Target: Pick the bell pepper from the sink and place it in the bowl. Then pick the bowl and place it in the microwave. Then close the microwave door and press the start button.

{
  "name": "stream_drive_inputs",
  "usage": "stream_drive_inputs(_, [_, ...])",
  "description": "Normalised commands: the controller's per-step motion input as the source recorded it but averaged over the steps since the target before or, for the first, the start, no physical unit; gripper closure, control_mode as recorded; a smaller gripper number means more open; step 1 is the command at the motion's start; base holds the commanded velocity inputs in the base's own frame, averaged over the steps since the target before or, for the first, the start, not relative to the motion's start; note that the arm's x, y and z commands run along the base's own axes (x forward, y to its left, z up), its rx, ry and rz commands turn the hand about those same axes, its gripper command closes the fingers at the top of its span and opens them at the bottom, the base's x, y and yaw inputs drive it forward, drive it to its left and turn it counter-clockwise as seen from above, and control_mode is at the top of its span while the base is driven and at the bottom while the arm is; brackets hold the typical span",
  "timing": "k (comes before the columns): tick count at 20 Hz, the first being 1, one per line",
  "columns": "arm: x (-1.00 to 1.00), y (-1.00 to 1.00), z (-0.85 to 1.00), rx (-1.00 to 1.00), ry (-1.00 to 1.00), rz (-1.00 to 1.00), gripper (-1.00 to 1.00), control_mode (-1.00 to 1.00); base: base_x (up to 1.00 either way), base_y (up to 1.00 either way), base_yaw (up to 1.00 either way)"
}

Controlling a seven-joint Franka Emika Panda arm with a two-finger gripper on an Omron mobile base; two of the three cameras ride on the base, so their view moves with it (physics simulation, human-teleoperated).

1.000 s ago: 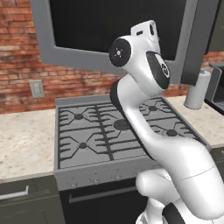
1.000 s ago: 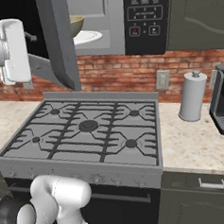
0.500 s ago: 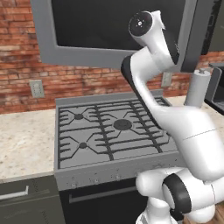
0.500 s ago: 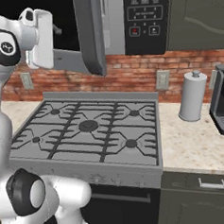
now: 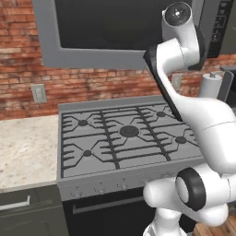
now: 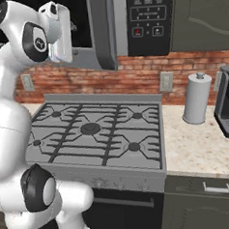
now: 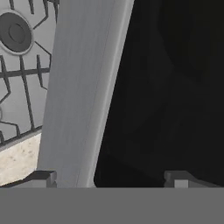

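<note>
Open gripper [image 7: 107, 177] straddles the microwave door [image 7: 83, 87] frame edge.

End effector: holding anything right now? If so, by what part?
Nothing held. The end effector is open, its tips spread on either side of the microwave door frame edge, pressed close against it but not clamped on it.

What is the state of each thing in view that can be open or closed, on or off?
Wide grey-framed microwave door with dark window: not fully closed, swung most of the way toward the microwave.
Two-finger gripper: open, holding nothing, right up against the door.
Grey gas stove: burners off, no flame.
</note>
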Motion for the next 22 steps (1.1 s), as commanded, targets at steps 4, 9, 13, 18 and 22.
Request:
stream_drive_inputs(4, [0.72, -0.49, -0.02, 0.04, 0.06, 0.22, -1.0, -1.0, 0.0, 0.0, 0.0])
stream_drive_inputs(9, [0.72, -0.38, -0.16, 0.02, 0.08, 0.25, -1.0, -1.0, 0.0, 0.0, 0.0])
stream_drive_inputs(13, [0.59, -0.17, -0.21, 0.01, 0.1, 0.23, -1.0, -1.0, 0.0, 0.0, 0.0])
stream_drive_inputs(18, [0.53, -0.04, -0.23, 0.01, 0.13, 0.18, -1.0, -1.0, 0.0, 0.0, 0.0])
stream_drive_inputs(22, [0.6, 0.0, -0.42, 0.0, 0.08, 0.14, -1.0, -1.0, 0.0, 0.0, 0.0])
